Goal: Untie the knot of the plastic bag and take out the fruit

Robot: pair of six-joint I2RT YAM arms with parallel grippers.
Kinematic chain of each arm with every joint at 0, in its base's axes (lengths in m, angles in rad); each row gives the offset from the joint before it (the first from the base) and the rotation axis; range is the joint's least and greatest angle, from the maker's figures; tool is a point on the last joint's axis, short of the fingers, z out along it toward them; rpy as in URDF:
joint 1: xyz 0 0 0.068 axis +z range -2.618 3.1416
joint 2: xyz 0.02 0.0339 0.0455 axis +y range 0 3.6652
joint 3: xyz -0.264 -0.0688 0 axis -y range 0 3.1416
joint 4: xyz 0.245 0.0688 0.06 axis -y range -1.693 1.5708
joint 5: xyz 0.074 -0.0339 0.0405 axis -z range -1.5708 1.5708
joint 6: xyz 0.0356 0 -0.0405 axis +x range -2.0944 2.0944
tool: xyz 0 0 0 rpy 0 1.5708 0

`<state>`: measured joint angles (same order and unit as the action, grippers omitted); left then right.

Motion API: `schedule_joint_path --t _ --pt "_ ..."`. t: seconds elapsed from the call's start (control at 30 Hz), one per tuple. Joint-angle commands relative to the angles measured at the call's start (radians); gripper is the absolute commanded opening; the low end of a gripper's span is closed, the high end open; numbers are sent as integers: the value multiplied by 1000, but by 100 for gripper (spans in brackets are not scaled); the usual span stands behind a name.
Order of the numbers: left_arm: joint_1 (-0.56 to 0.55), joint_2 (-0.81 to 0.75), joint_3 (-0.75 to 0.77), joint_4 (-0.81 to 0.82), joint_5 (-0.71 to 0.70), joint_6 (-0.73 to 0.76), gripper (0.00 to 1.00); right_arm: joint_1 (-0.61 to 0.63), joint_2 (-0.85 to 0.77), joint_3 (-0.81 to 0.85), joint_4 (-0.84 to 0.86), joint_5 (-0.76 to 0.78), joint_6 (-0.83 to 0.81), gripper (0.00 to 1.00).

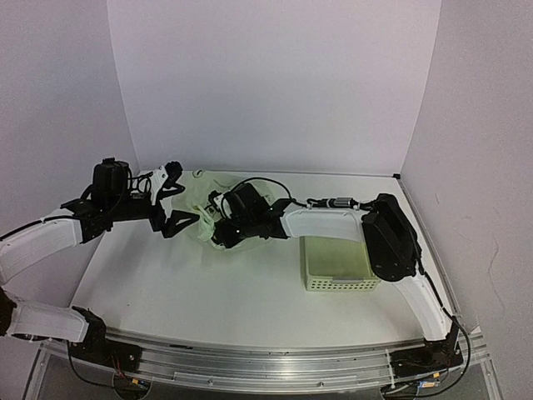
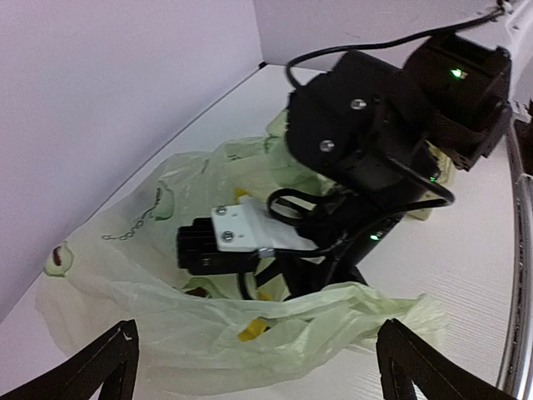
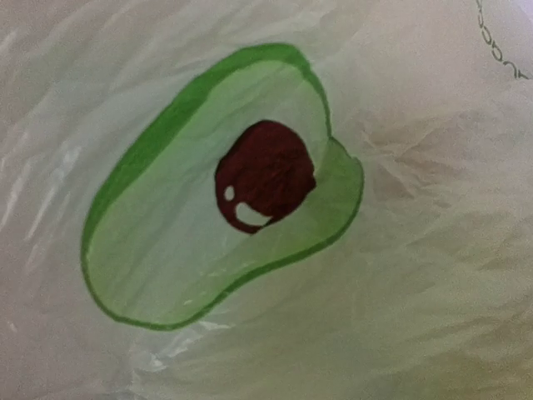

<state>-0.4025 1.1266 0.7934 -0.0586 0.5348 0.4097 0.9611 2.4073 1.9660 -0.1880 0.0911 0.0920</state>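
The pale green plastic bag lies crumpled at the back left of the table. My left gripper is open at its left side. In the left wrist view its two fingers straddle the bag's near edge without touching it. My right gripper is pushed down into the bag's mouth, and its fingers are hidden by the film. A yellow print shows on the bag. The right wrist view holds only bag film with an avocado print. The knot is hidden.
A pale green lattice basket stands right of the bag, under the right arm. The right arm's black wrist fills the space above the bag. White walls close in at the back and left.
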Motion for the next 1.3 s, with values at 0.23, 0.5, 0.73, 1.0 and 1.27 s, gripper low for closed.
schedule_joint_path --t 0.23,0.5,0.73,1.0,1.27 --pt "-27 149 51 -40 71 294 99 -18 60 92 -52 -41 38 70" --pt "-67 106 -9 40 179 420 98 -8 59 76 -56 -157 49 77" --pt "-82 76 -59 103 175 530 96 -7 130 136 -104 -52 58 76" --pt "-83 162 -60 145 147 650 72 -8 215 239 -123 36 50 76" --pt "-84 219 -60 69 198 825 75 -10 237 270 -102 29 40 64"
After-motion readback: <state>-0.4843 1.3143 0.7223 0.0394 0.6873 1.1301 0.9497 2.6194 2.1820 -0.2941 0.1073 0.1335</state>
